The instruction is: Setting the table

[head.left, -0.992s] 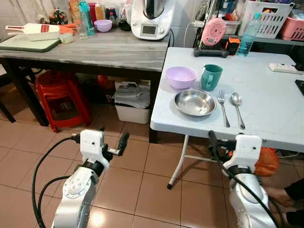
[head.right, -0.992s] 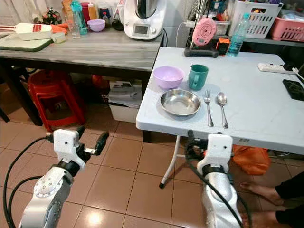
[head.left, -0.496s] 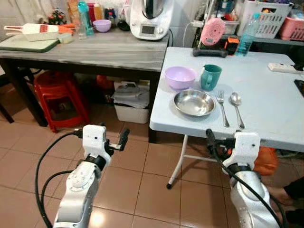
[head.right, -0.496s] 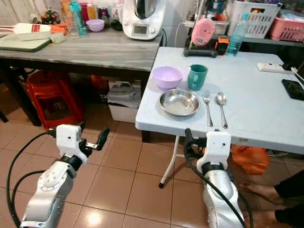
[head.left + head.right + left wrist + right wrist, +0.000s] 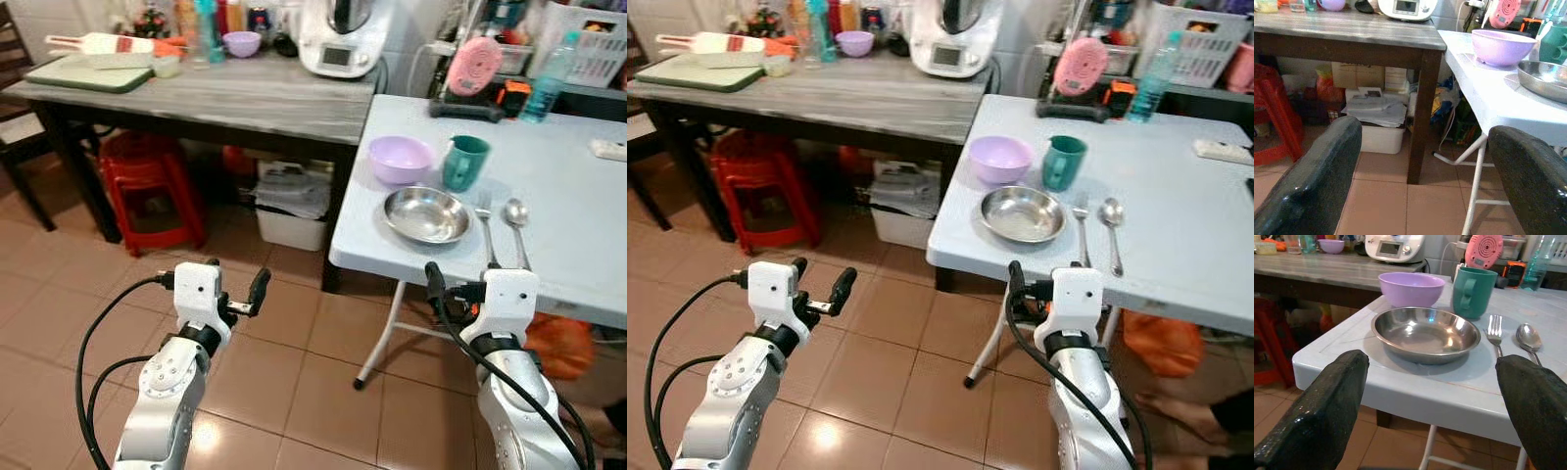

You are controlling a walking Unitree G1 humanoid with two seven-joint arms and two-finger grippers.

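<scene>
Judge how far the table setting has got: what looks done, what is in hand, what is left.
Done: the steel plate lies near the white table's edge, with the purple bowl and green mug behind it and the fork and spoon beside it. In hand: nothing; the left gripper and right gripper are open and empty, just above table height. Left: seemingly nothing.

Pale blue-white plastic surface (image 5: 1176,225); lilac plastic bowl (image 5: 1000,158), teal mug (image 5: 1062,162), shiny steel dish (image 5: 1022,213) (mirror-bright). Grey streaked wooden surface (image 5: 852,93). Red plastic stools (image 5: 757,186); terracotta tiled floor (image 5: 892,352).
</scene>
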